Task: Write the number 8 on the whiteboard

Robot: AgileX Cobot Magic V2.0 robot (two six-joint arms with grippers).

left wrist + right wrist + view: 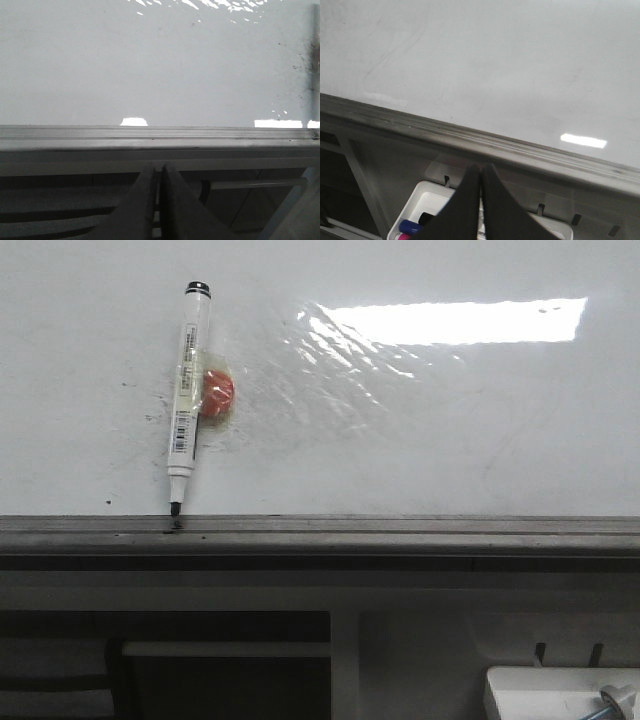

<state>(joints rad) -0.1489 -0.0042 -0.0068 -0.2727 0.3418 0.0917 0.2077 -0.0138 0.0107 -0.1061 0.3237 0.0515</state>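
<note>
White marker (187,390) against whiteboard (450,430), tip on ledge (400,530)

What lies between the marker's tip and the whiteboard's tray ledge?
Nothing: in the front view the marker stands with its black tip touching the grey tray ledge, its barrel leaning on the whiteboard beside an orange blob.

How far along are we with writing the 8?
Nothing looks done: the whiteboard shows only faint smudges and glare, no 8. Nothing is in hand either. The marker stands uncapped against the board, tip on the tray ledge, and both the left gripper and right gripper are shut and empty. Left: pick up the marker and write the whole figure.
</note>
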